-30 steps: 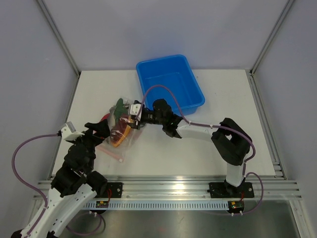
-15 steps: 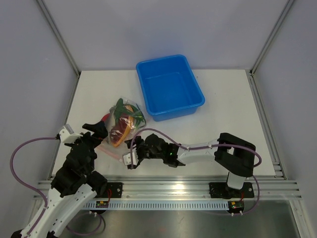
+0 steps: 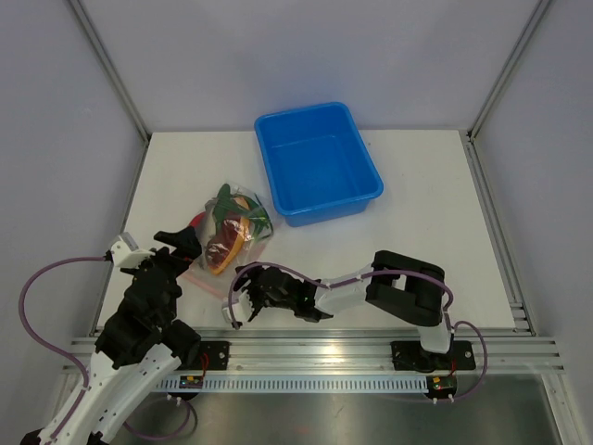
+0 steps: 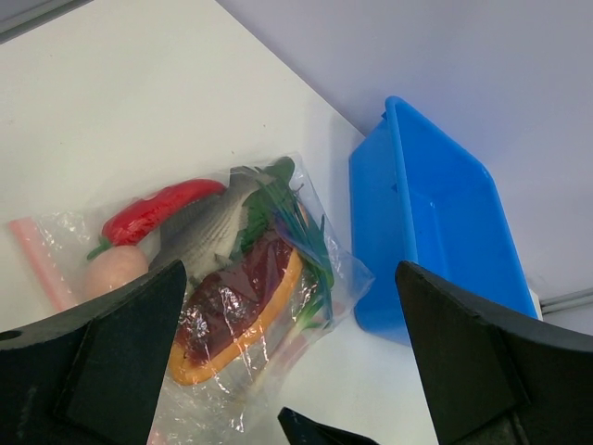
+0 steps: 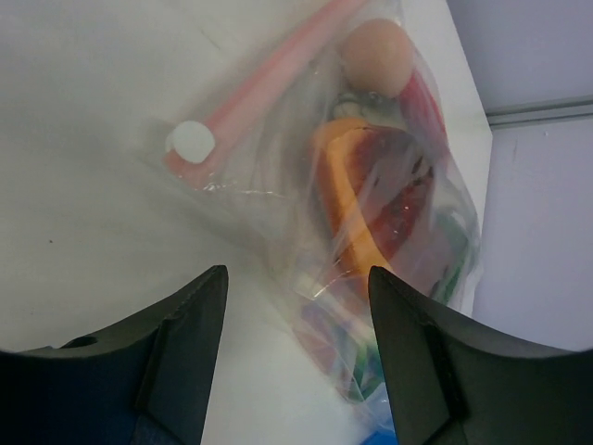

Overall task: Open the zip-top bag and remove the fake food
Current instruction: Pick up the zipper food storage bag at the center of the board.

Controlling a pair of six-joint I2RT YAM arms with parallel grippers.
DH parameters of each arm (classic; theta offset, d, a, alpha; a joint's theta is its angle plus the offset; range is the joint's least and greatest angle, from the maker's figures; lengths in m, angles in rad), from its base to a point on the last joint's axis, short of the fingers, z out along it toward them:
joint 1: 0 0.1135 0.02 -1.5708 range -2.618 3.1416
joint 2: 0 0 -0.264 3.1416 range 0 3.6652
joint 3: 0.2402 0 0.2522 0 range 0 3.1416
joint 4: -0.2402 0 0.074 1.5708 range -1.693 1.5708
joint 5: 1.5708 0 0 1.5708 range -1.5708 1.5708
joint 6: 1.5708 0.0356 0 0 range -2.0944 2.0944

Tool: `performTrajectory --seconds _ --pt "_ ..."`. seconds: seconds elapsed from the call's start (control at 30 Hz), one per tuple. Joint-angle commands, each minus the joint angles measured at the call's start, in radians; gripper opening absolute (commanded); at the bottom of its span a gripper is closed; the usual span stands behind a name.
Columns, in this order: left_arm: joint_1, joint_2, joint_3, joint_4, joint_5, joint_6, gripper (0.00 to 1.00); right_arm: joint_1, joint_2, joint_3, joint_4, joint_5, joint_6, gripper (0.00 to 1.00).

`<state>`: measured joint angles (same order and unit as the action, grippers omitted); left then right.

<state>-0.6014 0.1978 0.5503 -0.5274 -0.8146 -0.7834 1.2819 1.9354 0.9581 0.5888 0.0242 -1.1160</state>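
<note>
**Both grippers spread and empty, the filled bag lying on the table.**

In the overhead view the zip-top bag (image 3: 227, 239) lies left of centre on the white table (image 3: 417, 213), with the fake food (image 4: 232, 306) inside it. The blue tub (image 3: 320, 165) sits just up and to the right of it. The left gripper (image 3: 174, 248), jaws wide apart, is just beside the bag's left edge and holds nothing. The right gripper (image 3: 243, 297), jaws also apart, is just below the bag at lower centre. It faces the pink zip strip (image 5: 269, 88) and its white slider (image 5: 190, 141) without touching them.
</note>
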Motion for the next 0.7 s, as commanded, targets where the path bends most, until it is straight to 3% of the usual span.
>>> performTrajectory --seconds 0.0,0.43,0.6,0.63,0.67 --pt "-0.001 -0.008 0.027 0.017 -0.031 0.003 0.99 0.014 0.045 0.041 0.086 0.033 -0.067 0.69" --pt "-0.001 -0.031 0.026 0.009 -0.034 -0.004 0.99 0.016 0.2 0.102 0.232 0.048 -0.145 0.7" --pt "-0.001 -0.031 0.026 0.007 -0.034 -0.002 0.99 0.016 0.212 0.123 0.243 0.028 -0.119 0.45" --pt "-0.001 -0.031 0.026 0.007 -0.034 -0.002 0.99 0.016 0.211 0.123 0.244 0.023 -0.114 0.35" --pt "-0.001 -0.031 0.026 0.007 -0.032 -0.002 0.99 0.014 0.211 0.122 0.255 0.02 -0.104 0.3"
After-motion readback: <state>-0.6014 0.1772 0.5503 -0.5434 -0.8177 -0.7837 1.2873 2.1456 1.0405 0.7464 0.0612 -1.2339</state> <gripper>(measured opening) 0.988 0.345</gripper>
